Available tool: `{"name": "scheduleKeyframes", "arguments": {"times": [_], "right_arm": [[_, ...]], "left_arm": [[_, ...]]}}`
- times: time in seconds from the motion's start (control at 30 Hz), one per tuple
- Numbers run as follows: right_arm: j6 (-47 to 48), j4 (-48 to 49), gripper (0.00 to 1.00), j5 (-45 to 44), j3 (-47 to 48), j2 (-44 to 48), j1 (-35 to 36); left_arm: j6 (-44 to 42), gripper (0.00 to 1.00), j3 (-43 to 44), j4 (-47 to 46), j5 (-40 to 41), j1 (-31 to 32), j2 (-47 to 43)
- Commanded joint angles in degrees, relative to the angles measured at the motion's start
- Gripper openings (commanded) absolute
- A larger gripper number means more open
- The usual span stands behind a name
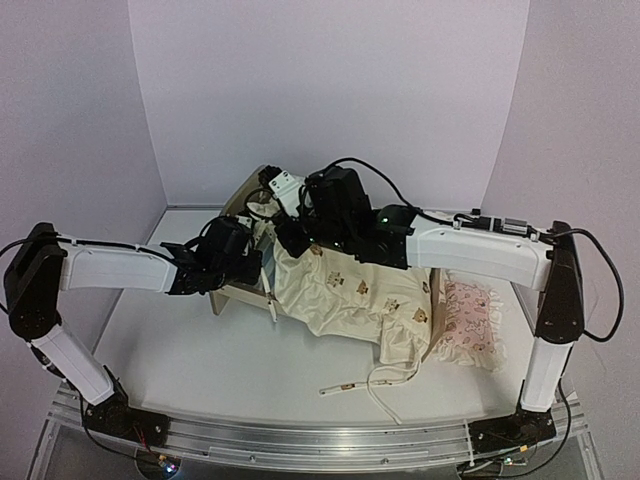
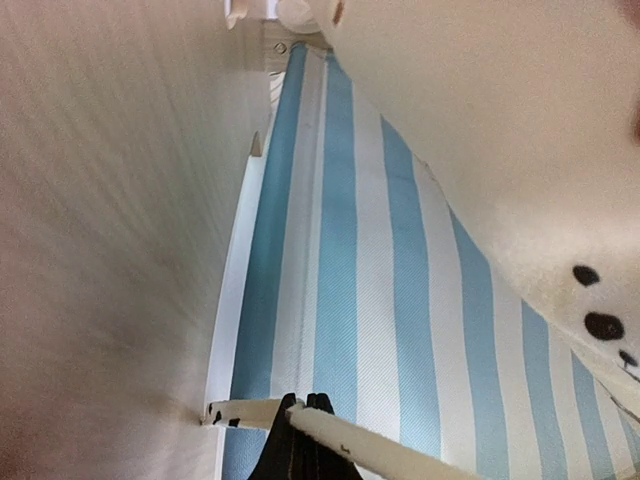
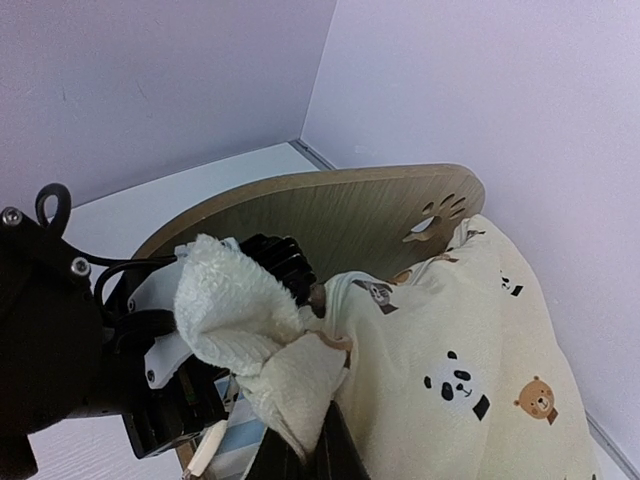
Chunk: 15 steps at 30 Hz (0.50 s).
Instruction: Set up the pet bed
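Observation:
The pet bed stands mid-table, its light-wood headboard with the paw cutout at the left end. The cream animal-print cushion is draped over it and hangs off the near right end. My left gripper is shut on a cream tie of the cushion, low over the blue-and-white striped base. It sits at the bed's left side in the top view. My right gripper is shut on the cushion's fleecy corner near the headboard; in the top view it is right beside the left one.
The small pink ruffled pillow lies on the table to the right of the bed. Loose cushion ties trail onto the table in front. A wooden side board fills the left of the left wrist view. Walls close the back and sides.

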State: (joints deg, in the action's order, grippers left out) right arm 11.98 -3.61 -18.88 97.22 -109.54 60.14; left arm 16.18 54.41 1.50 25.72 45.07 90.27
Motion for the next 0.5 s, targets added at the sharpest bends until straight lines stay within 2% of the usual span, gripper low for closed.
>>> {"name": "scheduleKeyframes", "arguments": {"times": [0.0,0.23,0.47], "right_arm": [[-1.3,2.3,0.00,0.0,4.8,-2.3,0.0],[-1.5,2.3,0.00,-5.6,8.4,-7.0,0.0],[-2.0,2.5,0.00,-6.7,9.8,-10.1,0.0]], "left_arm": [[8.5,0.00,1.6,8.7,5.6,-0.9,-2.8],[13.9,0.01,0.7,13.0,4.7,-0.9,-8.2],[18.7,0.03,1.3,19.3,5.0,-0.9,-10.7]]}}
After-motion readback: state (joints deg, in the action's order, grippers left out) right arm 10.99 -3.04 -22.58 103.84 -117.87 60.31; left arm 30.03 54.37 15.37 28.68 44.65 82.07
